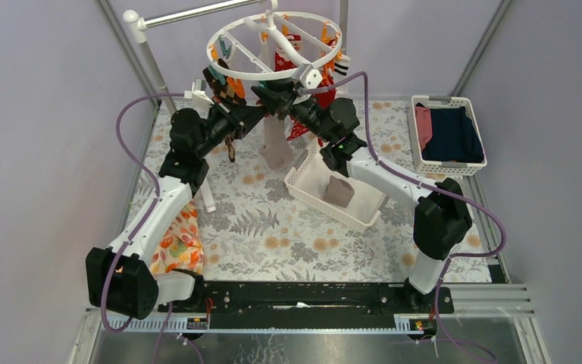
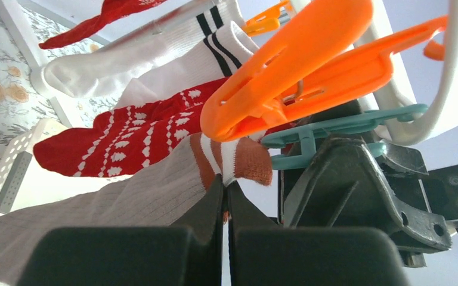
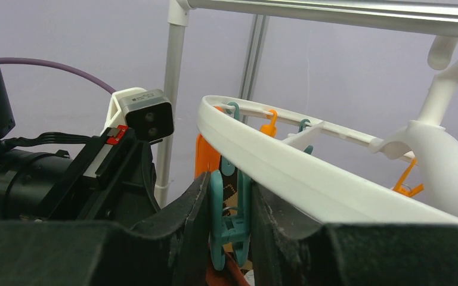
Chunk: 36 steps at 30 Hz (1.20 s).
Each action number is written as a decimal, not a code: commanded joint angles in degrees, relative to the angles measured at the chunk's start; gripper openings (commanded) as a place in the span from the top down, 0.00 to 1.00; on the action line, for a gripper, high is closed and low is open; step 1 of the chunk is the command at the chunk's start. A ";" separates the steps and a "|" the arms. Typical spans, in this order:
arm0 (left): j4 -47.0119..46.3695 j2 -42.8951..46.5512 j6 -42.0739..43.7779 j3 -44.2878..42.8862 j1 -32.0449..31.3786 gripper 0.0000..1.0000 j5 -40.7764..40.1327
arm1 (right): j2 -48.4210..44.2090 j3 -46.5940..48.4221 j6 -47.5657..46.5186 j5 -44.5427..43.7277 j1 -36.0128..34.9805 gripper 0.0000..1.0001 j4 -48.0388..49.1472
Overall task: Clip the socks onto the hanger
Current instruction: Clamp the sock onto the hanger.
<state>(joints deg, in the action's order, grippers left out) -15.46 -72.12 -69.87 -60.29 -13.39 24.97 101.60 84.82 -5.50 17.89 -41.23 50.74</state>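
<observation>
As left tool [image 2: 225, 193] grips its cuff | taupe sock [image 1: 276, 152] hangs vertical

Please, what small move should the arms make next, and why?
Probably the left claw should push the held cuff of the grey sock into the teal clip, which the right claw is squeezing; the cuff sits just beside it, not yet clipped.

Under the near rim of the hanger [image 3: 286, 170], hung socks [image 2: 131, 134] and dangling clips [image 2: 286, 65] crowd the space, and the left arm [image 1: 163, 208] and right arm [image 1: 383, 174] meet there. A white basket [image 1: 326, 208] sits below the right arm; the tabletop [image 1: 295, 243] nearer the bases lies open.
</observation>
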 commanded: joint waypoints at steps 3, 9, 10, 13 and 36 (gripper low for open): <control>-6.03 0.80 -2.63 0.66 0.69 1.00 3.86 | -2.41 0.26 -0.72 4.42 0.69 0.91 4.51; -8.00 0.43 -4.25 0.88 1.23 1.00 5.13 | -2.29 0.50 0.22 6.28 1.07 0.91 4.20; -8.53 0.30 -4.84 0.96 1.30 1.00 5.48 | -2.22 0.52 0.17 6.58 1.14 0.91 4.13; -10.19 0.07 -6.11 1.33 1.55 1.00 6.39 | -2.28 0.44 0.29 7.46 1.36 0.91 4.42; -12.66 0.06 -7.48 2.72 1.70 1.00 7.09 | -2.84 -0.40 2.21 8.64 1.95 0.30 5.77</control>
<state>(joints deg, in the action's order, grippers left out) -24.69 -72.10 -76.93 -58.33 -12.25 31.33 101.60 84.40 -4.03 25.69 -39.57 53.06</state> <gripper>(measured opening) 0.007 0.664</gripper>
